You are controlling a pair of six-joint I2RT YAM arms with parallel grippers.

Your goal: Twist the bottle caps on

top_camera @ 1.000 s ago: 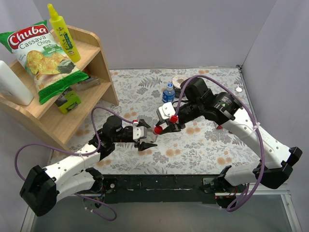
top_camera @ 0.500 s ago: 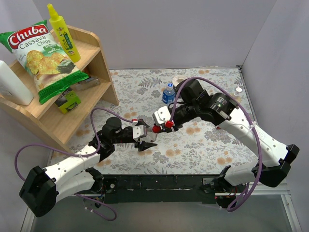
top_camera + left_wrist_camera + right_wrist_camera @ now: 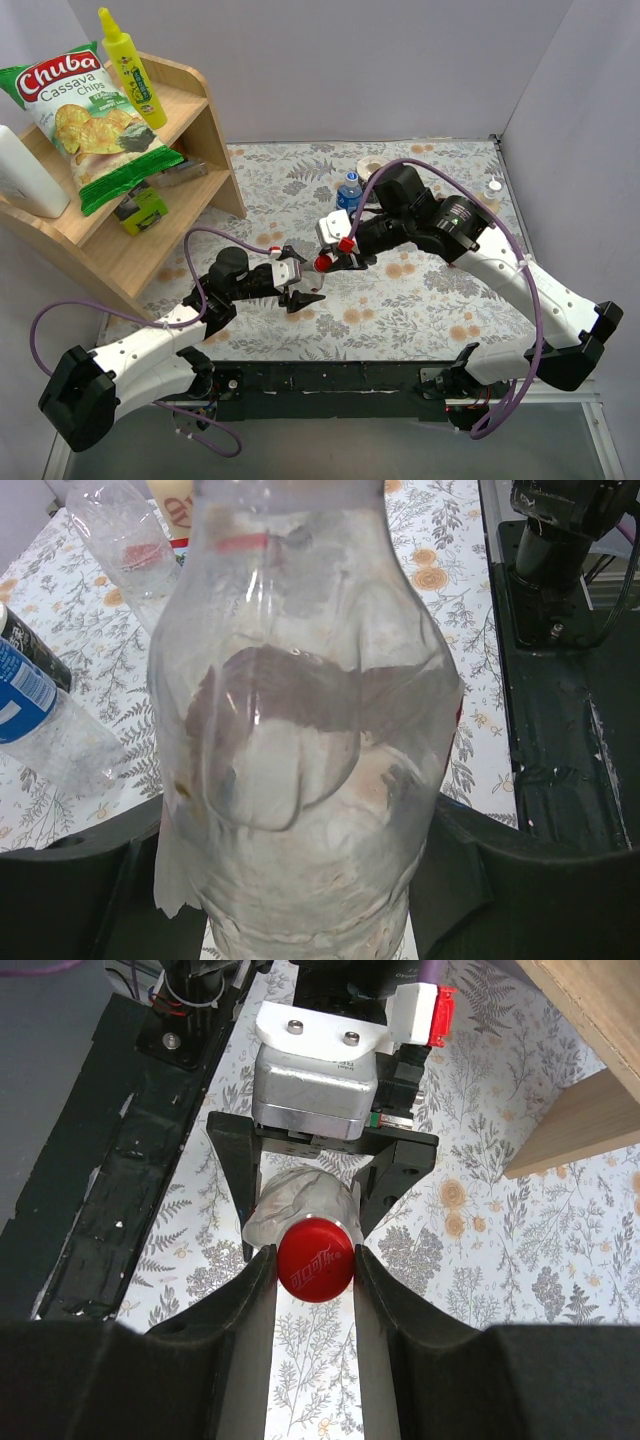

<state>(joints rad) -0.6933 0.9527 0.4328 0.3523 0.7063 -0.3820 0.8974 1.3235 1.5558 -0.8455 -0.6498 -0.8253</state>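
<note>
- The left gripper (image 3: 298, 287) grasps a clear, crumpled plastic bottle (image 3: 300, 760) by its body, one finger on each flank. It holds the bottle off the floral-patterned table (image 3: 420, 300) with the neck aimed at the other arm.
- The right gripper (image 3: 330, 263) is clenched on a small round red plastic screw cap (image 3: 315, 1259), a finger on either side of its rim, right at the mouth of the clear bottle.
- The right wrist view looks straight down the bottle's length, and the red cap covers the neck, roughly centred. Whether the threads have caught cannot be told.
- The step in hand appears to be screwing this cap on. Doing it well probably means holding the cap square to the neck and lining up the wrist's turning axis with the bottle. A light push toward the bottle while turning should stop the threads from crossing.
- The bottle's thin wall looks dented. The left grip likely has to stop the bottle spinning without squeezing it further out of shape.
- A blue-labelled bottle (image 3: 349, 190) sits beyond the clear bottle, on the side away from the arms' bases, and a second clear bottle with a red label (image 3: 125, 540) lies past it. No blue cap can be picked out with certainty.
</note>
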